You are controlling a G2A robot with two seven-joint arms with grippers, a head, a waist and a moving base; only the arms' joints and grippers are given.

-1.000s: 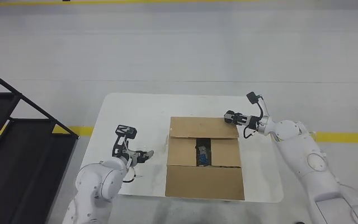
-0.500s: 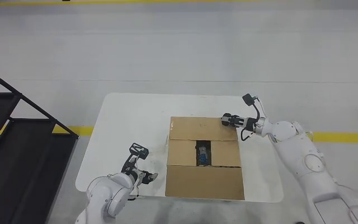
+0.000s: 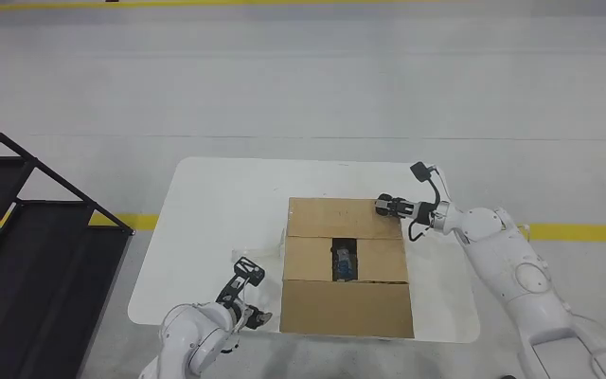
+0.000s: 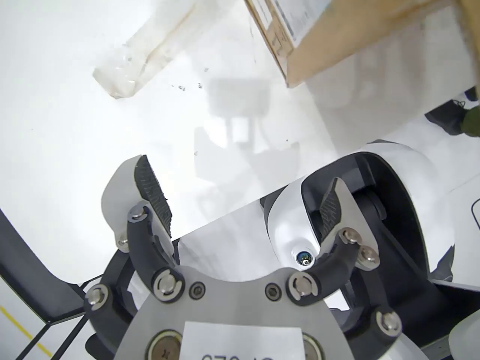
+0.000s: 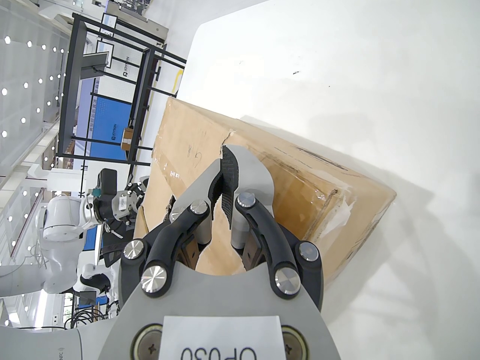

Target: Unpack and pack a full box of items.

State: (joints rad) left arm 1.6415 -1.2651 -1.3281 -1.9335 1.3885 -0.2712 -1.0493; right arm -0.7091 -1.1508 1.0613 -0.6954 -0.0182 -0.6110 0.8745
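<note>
Cardboard box [image 3: 312, 258] sits on the right half of the white table [image 3: 227, 208], its opening facing up and its long side running across the table from the robot's left to its right. Two wide flaps lie at the far and near edges. Between them two short inner flaps are folded in, and the dark gap between those runs from far to near. From above, a blue item [image 3: 343, 266] shows down in that gap; what it is cannot be made out.

The right gripper [image 3: 383, 203] is at the far right corner of the box, over the edge of the far flap. Its wrist view brings the fingers [image 5: 229, 166] close: the pads are drawn together against each other just above the cardboard, beside a small tear in the edge. Whether any cardboard sits between them cannot be told.

The left gripper [image 3: 256, 317] is at the near edge of the table, just beside the box's near left corner. In its wrist view the two fingers stand wide apart with nothing between them, apart from the box. That view also gives a white label [image 4: 270, 1] on the box's side wall.

A crumpled clear plastic bag [image 3: 248, 262] lies on the table left of the box, near the left gripper. A black rack [image 3: 47, 237] stands off the table's left side.
</note>
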